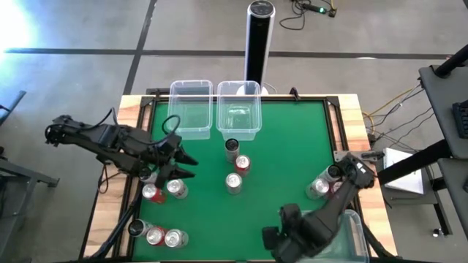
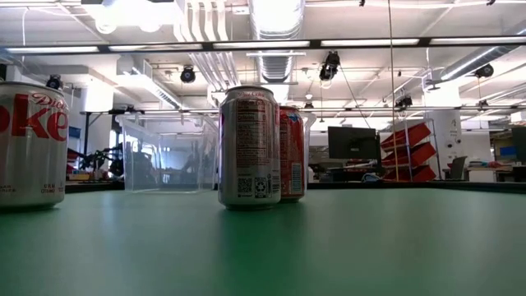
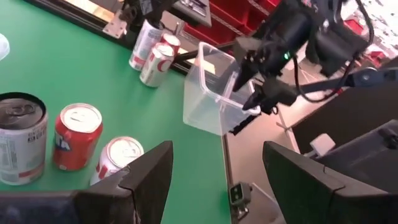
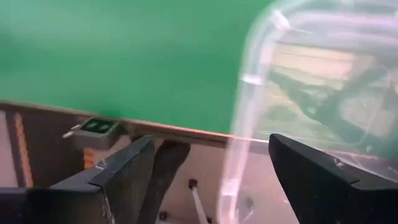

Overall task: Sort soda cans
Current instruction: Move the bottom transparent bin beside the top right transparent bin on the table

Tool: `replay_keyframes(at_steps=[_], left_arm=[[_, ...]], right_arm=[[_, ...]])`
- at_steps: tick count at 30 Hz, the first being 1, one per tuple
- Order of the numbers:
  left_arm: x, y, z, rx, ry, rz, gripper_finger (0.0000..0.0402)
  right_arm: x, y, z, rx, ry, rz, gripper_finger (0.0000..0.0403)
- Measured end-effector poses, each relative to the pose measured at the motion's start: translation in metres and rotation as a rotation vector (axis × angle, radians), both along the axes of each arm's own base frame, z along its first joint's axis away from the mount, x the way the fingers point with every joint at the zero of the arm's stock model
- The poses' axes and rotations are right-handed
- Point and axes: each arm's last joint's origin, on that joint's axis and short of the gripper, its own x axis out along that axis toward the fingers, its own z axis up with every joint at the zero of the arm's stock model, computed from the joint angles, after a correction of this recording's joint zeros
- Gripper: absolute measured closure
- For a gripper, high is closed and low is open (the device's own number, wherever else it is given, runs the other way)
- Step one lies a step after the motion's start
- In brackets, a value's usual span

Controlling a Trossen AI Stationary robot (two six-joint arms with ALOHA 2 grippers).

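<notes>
Three soda cans stand mid-table: a dark one (image 1: 232, 148), a red one (image 1: 242, 164) and a silver one (image 1: 234, 183). A few more cans (image 1: 164, 190) stand at the left, three (image 1: 155, 235) at the near left corner, and three (image 1: 322, 188) at the right edge. My left gripper (image 1: 191, 166) hovers open above the left group, pointing at the middle cans (image 3: 76, 135). My right gripper (image 1: 281, 237) is open at the near edge, beside a clear tub (image 1: 351, 234). The tub's rim (image 4: 249, 124) shows between its fingers; I cannot tell if they touch.
Two clear tubs (image 1: 191, 108) (image 1: 238, 109) stand side by side at the far edge, with a tall black post (image 1: 259, 36) behind them. Bare green table lies between the middle cans and the right-hand cans. The low view shows a silver can (image 2: 249, 148) close up.
</notes>
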Motion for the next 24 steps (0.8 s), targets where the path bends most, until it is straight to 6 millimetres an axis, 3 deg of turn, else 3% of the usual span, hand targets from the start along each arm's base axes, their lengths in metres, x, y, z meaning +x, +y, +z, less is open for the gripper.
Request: replay_keyframes(at_steps=[4,8,14,20,24], left_arm=[[0.008,-0.002,-0.002,0.003,-0.001,0.003,0.0168],[0.01,-0.005,-0.003,0.009,-0.006,-0.023,0.0168],[-0.003,-0.003,0.008,0.028,-0.046,-0.108,0.0168],[-0.015,0.0,0.012,0.041,-0.065,-0.122,0.0168],[-0.023,0.002,0.015,0.034,-0.077,-0.138,0.0168]], right_arm=[[-0.011,0.01,-0.025,-0.036,0.081,-0.017,0.0107],[-0.006,0.009,-0.05,-0.033,0.107,-0.013,0.0128],[0.011,0.003,-0.069,0.042,0.079,-0.057,0.0228],[0.022,-0.005,-0.069,0.075,0.063,-0.08,0.0373],[0.032,-0.003,-0.038,0.162,-0.027,-0.07,0.0381]])
